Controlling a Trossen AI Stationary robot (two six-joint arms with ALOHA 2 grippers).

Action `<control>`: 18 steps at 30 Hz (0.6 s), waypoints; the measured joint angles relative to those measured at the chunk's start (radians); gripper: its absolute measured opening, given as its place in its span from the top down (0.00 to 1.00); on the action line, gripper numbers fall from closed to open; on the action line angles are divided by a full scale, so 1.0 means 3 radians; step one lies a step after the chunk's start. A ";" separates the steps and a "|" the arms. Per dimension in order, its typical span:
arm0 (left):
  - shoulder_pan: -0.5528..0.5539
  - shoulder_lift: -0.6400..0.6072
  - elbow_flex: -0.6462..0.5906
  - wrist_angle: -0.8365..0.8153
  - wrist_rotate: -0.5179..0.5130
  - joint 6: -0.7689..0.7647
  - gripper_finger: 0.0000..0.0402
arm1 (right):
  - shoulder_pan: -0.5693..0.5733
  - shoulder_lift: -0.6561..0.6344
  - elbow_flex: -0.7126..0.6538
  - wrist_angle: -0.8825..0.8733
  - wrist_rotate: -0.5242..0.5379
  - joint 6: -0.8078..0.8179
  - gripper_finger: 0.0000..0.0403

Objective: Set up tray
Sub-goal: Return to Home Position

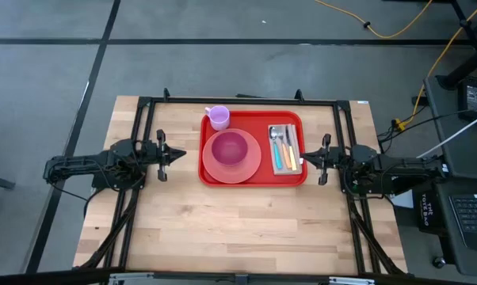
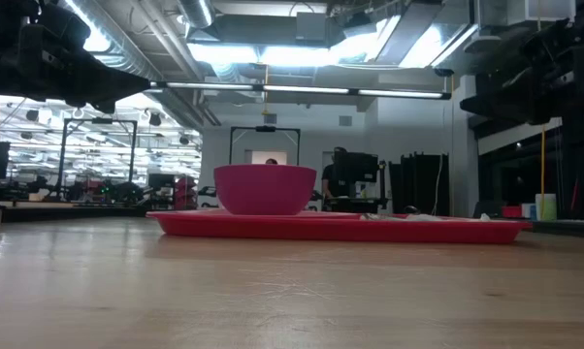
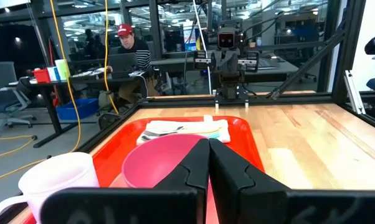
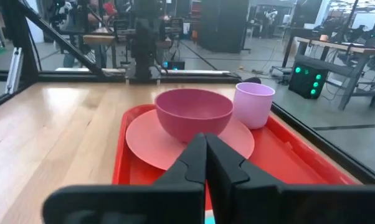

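My left hand (image 1: 177,153) hangs closed and empty just left of the red tray (image 1: 262,176). My right hand (image 1: 306,159) is closed and empty at the tray's right edge, and the two point at each other across it. The tray lies on the table (image 1: 223,229) between them, holding a bowl (image 1: 229,146) on a plate (image 1: 215,169), a cup (image 1: 219,117) in a left-side corner, and cutlery (image 1: 284,154) on a napkin (image 1: 280,131) along my right.

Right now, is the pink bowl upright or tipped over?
Upright: the bowl sits rim-up on the pink plate in the tray, and its hollow inside shows empty in the right wrist view.
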 joint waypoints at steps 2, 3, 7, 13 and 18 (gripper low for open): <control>0.0000 0.0000 0.0000 0.0001 0.0000 0.0000 0.99 | 0.0000 -0.0001 0.0000 -0.0005 0.0001 -0.0007 0.98; 0.0000 0.0000 0.0000 0.0001 0.0000 0.0000 0.99 | 0.0000 -0.0001 0.0000 -0.0006 0.0003 -0.0008 0.98; 0.0000 0.0000 0.0000 0.0005 -0.0001 -0.0001 0.99 | 0.0000 -0.0001 0.0000 -0.0028 0.0004 -0.0011 0.94; 0.0000 0.0000 0.0000 0.0006 -0.0004 -0.0001 0.99 | 0.0000 -0.0001 -0.0046 0.0066 0.0004 0.0012 0.93; 0.0000 0.0000 0.0000 0.0007 -0.0005 0.0000 0.99 | 0.0000 -0.0001 -0.0046 0.0068 0.0007 -0.0317 0.93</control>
